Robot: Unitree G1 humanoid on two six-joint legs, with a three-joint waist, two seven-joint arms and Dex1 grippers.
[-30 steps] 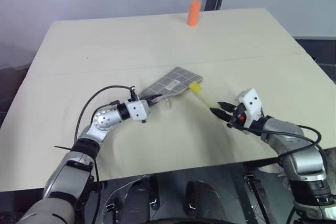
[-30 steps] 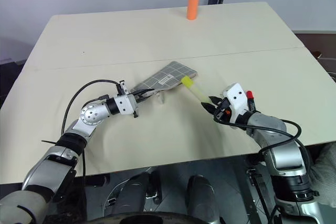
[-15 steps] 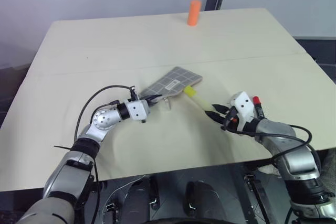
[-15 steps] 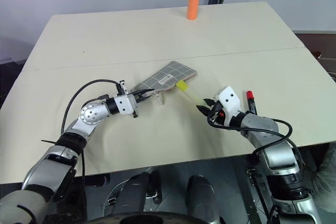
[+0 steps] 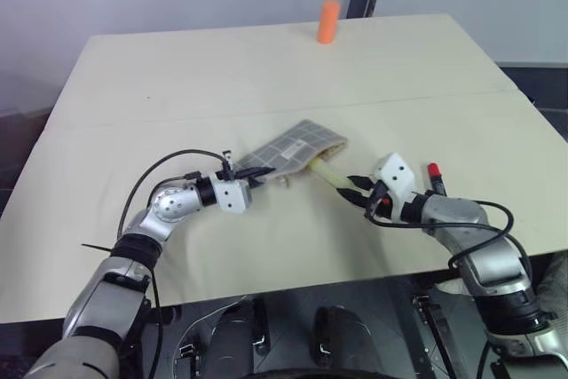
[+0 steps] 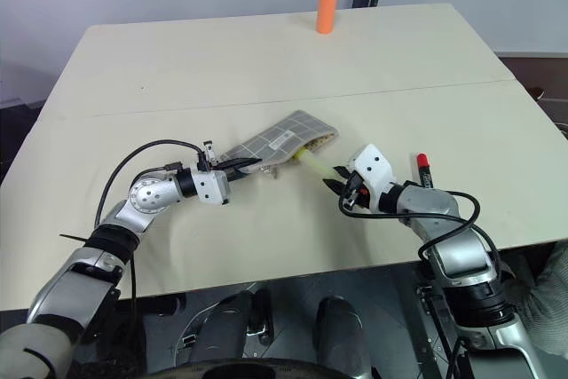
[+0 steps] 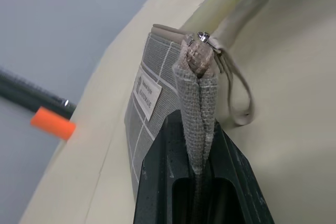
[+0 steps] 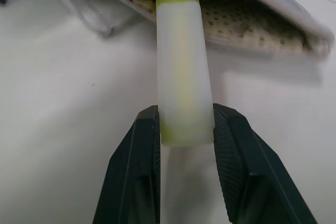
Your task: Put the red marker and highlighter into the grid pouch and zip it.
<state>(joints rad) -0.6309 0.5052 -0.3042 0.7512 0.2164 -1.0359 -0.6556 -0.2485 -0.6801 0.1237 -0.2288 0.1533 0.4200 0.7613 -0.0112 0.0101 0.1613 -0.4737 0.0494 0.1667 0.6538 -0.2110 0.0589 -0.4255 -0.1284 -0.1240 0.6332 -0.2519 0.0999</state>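
The left arm reaches forward with elbow bent, its hand [image 5: 255,176] pointing level toward the right, both fingers pinched tight on the grid pouch's [image 5: 293,150] near end. The right arm angles inward from the right, its hand [image 6: 333,178] tipped slightly down, fingers [image 8: 137,150] clamped on the highlighter's [image 8: 183,98] rear end.

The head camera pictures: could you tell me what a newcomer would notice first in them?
Mid-table, the right gripper pushes the pale-yellow highlighter cap-first into the open mouth of the grid pouch, whose corner the left gripper pinches. The red marker lies beside the right arm, and an orange cylinder stands at the far edge.
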